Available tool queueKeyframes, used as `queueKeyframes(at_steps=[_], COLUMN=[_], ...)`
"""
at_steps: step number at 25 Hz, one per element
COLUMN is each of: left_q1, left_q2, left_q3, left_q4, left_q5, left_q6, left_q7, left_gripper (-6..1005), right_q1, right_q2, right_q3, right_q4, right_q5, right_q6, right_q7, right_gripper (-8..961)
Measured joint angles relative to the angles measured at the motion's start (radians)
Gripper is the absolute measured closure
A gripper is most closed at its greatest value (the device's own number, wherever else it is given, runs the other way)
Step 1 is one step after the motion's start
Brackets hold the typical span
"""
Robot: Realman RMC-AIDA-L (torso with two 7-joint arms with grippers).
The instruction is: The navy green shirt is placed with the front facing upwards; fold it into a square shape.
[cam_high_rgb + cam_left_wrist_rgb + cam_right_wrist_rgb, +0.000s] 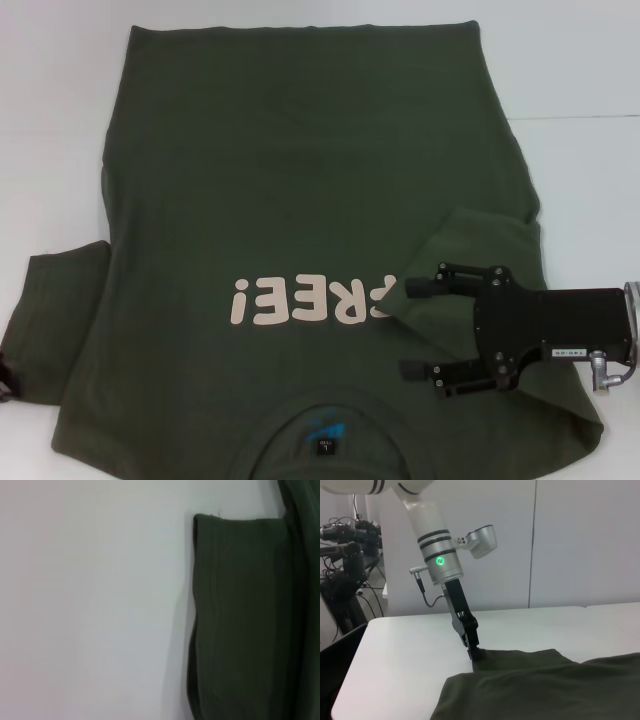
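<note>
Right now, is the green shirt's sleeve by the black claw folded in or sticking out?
Folded in. The navy green shirt has that sleeve flap lying over its body, covering the lettering's start, beside the open right gripper.

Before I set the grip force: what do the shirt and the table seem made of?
The navy green shirt looks like soft matte knit, probably cotton: it drapes and creases. Its lettering looks like a smooth flat print. The table seems hard, smooth white laminate, though that is uncertain.

Right gripper point(414, 328): black, flat body, linked fingers, small white label. Left arm point(431, 535): white, black bands, green light, grey cable, black gripper point(473, 652).
</note>
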Motion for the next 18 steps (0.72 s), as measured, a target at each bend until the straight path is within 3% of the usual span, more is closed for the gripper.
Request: queueKeyframes(at_steps=[18], left_q1=[-0.011], left_q2=[-0.008], left_q3=[0.036], left_q4=[0.016], left_q5=[-0.005], left_q6=[-0.001], left_q7=[-0.006], left_gripper=[957], right_q1=[0.009], right_q2=[0.000], right_q3=[-0.001], right_q4=[0.001], right_q5=[0.002], right_q6=[0.006], right_q7=[-0.003], right_gripper=[78])
